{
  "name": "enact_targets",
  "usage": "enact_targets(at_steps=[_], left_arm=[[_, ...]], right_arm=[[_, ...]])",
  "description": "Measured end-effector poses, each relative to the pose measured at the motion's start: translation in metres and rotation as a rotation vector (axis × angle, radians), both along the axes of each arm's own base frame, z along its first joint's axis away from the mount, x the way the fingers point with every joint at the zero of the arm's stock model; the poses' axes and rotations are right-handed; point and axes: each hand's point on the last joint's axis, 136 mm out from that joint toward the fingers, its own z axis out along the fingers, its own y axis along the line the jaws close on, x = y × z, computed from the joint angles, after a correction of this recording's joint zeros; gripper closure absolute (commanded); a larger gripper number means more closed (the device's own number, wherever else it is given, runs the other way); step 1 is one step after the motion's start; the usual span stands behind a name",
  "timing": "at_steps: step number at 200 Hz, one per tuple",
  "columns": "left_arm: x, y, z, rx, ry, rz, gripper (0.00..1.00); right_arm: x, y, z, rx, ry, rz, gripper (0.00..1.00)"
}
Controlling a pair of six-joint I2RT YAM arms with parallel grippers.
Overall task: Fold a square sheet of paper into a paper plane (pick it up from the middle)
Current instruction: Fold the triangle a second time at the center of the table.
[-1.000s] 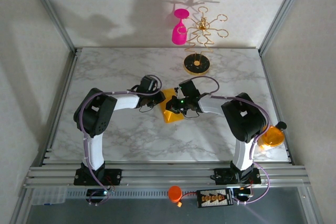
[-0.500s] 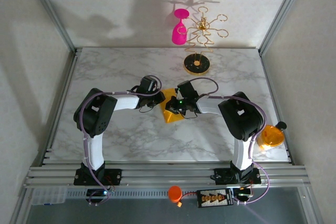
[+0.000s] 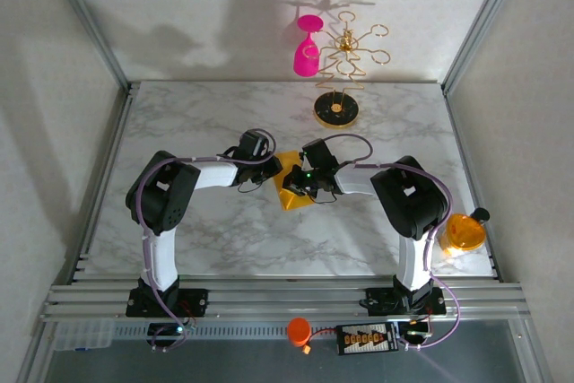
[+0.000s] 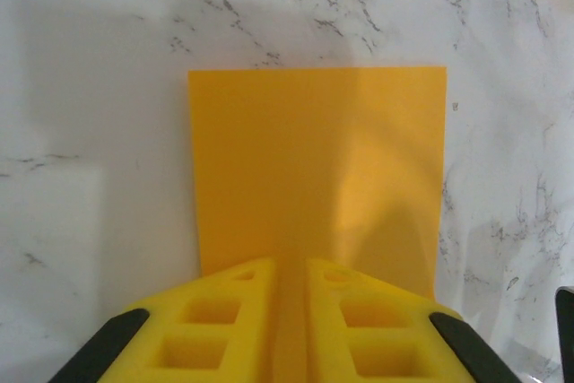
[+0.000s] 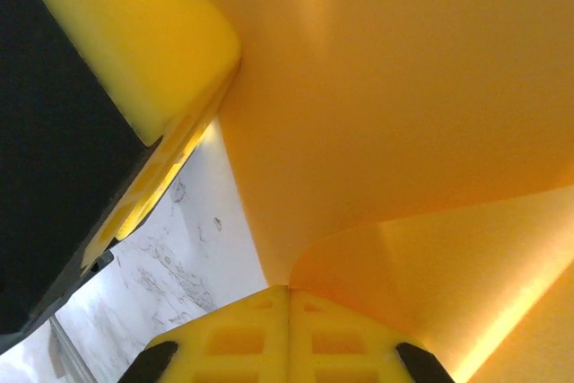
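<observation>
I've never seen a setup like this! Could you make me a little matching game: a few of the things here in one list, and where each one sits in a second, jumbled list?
Things
1. thin orange-yellow square sheet of paper
2. pink wine glass
3. round orange translucent disc
4. gold wire stand with a round black base

Places
A. at the right edge of the white marble table
B. standing at the table's far edge
C. hanging bowl-down on the stand
D. in the middle of the table

Pairs: 1-D, 2-C, 3-A, 4-B
</observation>
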Motion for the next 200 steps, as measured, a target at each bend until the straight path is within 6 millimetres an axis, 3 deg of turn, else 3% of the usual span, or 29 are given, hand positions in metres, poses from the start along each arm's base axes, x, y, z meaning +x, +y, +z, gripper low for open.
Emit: enact_targets(at_steps=[200], left_arm=[[0.0002, -0.0002, -0.0001, -0.005, -0.003, 0.003, 0.83]], right_arm=[[0.0076, 0.0011, -0.0023, 0.005, -0.011, -0.035, 1.0]])
